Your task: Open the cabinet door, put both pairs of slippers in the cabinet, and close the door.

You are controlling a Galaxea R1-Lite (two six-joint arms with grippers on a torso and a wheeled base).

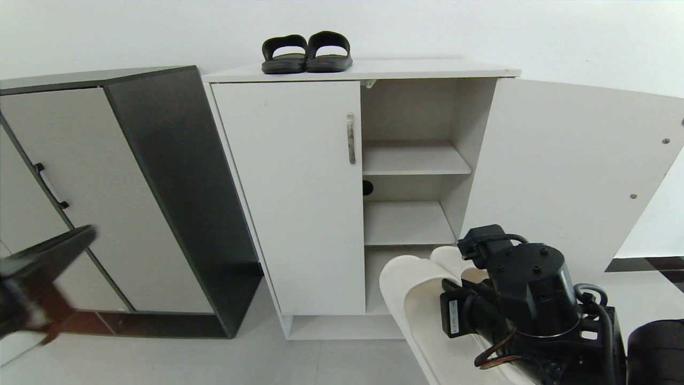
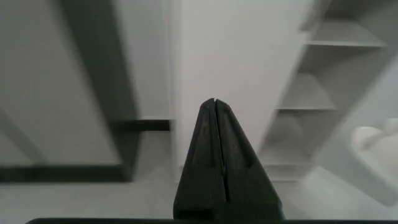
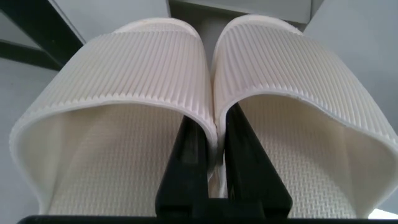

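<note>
Cream-white ribbed slippers [image 3: 155, 74], a pair held side by side, ride in the right gripper [image 3: 214, 134]. Its two dark fingers [image 3: 186, 162] each pass under a strap and pinch the adjoining inner walls together. The toes point away from the wrist, so the pair's long axis runs straight ahead of the gripper toward the open right half of the white cabinet [image 1: 427, 68]. There the bottom compartment [image 1: 372, 283] lies just beyond the toes, with two shelves [image 1: 411, 222] above it. The right arm sits low before that opening, its wrist roughly level and aimed forward, and the open door [image 1: 561, 171] is swung wide on its outer side. It is plainly the nearer arm, and the coming move looks like a toes-first push into the lowest compartment, with the shelf edge overhead to be cleared. Up and to the left of the gripper, the black slippers [image 1: 306, 52] wait on the cabinet top, above the closed door [image 1: 294, 198]. The left gripper [image 2: 214, 109], jaws pressed together on nothing, hangs well off to the left, in front of a dark cabinet [image 1: 176, 187].
</note>
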